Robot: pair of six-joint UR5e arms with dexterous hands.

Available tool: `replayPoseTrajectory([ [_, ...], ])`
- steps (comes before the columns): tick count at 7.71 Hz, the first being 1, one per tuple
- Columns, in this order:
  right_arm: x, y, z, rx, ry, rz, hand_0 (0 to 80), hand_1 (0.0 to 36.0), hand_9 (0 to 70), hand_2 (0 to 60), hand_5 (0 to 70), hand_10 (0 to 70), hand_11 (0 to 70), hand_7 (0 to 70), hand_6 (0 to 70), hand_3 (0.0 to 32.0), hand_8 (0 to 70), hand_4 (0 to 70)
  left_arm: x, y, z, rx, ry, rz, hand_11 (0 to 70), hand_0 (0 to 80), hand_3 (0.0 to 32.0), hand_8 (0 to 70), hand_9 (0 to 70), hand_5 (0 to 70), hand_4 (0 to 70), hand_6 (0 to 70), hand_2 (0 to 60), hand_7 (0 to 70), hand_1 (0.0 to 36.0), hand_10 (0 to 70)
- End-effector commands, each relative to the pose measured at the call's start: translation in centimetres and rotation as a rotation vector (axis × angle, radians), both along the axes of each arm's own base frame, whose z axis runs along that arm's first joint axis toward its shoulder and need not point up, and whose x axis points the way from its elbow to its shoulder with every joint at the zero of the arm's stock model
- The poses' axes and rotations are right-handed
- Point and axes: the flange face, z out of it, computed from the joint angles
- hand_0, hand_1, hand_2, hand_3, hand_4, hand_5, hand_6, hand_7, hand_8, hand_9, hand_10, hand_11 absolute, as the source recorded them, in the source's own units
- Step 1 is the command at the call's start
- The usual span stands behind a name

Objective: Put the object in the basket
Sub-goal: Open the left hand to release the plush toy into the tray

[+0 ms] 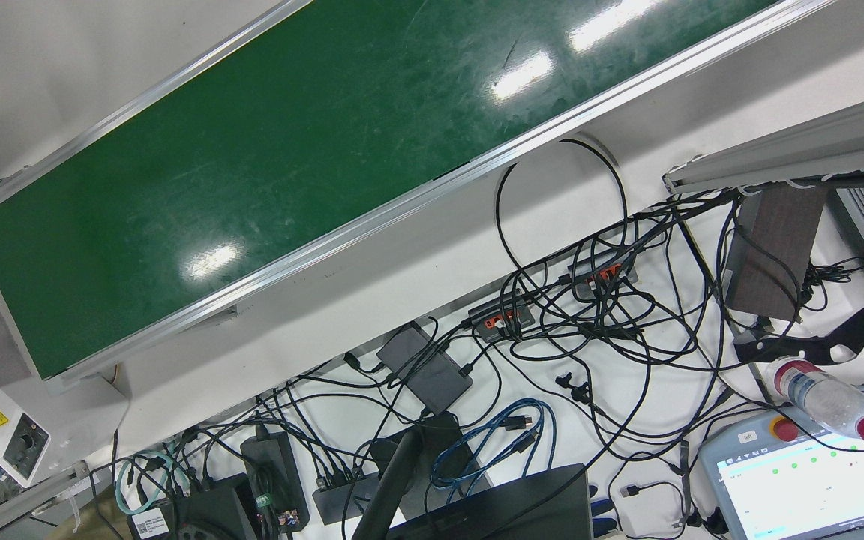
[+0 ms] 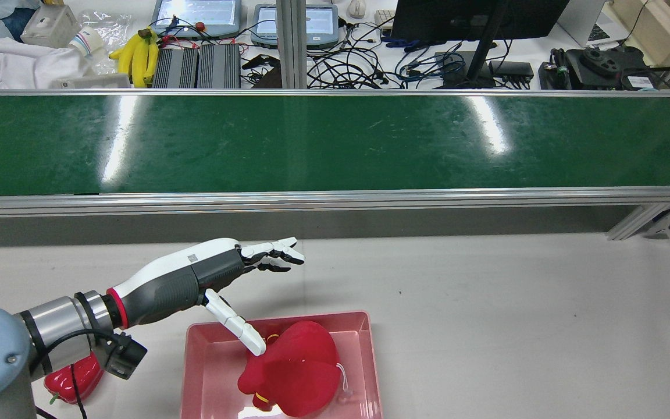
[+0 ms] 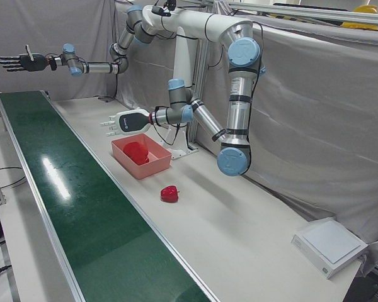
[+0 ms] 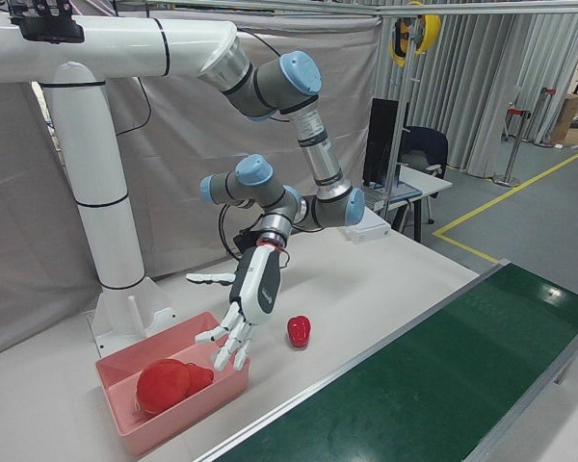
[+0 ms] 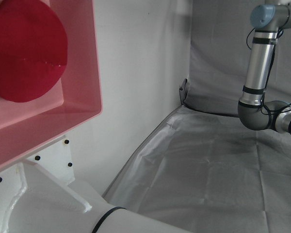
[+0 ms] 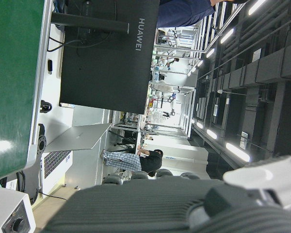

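A pink basket (image 2: 366, 349) sits on the white table near the left arm's base, with a red rounded object (image 2: 294, 366) lying inside it. My left hand (image 2: 242, 270) hovers over the basket's far left corner, open and holding nothing, its thumb stretched above the red object. From the front corners the same hand (image 4: 236, 332) hangs just over the basket's rim (image 4: 178, 420). A red pepper (image 3: 170, 193) lies on the table beside the basket, apart from it. My right hand (image 3: 16, 61) is held high and far off, open and empty.
A long green conveyor belt (image 2: 335, 142) runs along the table's far side. Beyond it a desk carries tangled cables (image 1: 589, 330), a monitor (image 2: 474, 17) and tablets. A white box (image 3: 331, 245) rests at the table's corner. Grey curtains back the arms.
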Motion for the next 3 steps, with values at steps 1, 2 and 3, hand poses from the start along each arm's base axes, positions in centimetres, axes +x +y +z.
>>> replayPoseTrajectory([
  [1,0.0,0.0,0.0,0.0,0.0,0.0,0.0,0.0,0.0,0.0,0.0,0.0,0.0,0.0,0.0,0.0,0.0,0.0,-6.4,-2.4,-0.4,-0.012,0.051,-0.119,18.0,51.5,0.0,23.4,35.8,41.8,22.7,7.7,3.2,15.7,14.6,11.6],
  [2,0.0,0.0,0.0,0.0,0.0,0.0,0.0,0.0,0.0,0.0,0.0,0.0,0.0,0.0,0.0,0.0,0.0,0.0,-8.4,-3.6,-0.2,-0.029,0.078,-0.167,30.3,50.9,0.0,31.9,47.4,64.9,21.6,13.5,3.0,28.4,13.0,20.2],
  [3,0.0,0.0,0.1,-0.001,0.0,0.0,0.0,0.0,0.0,0.0,0.0,0.0,0.0,0.0,0.0,0.0,0.0,0.0,-10.7,-4.7,0.6,-0.035,0.083,-0.222,33.5,50.7,0.0,34.4,50.6,69.6,20.2,15.0,2.0,32.3,12.2,22.5],
])
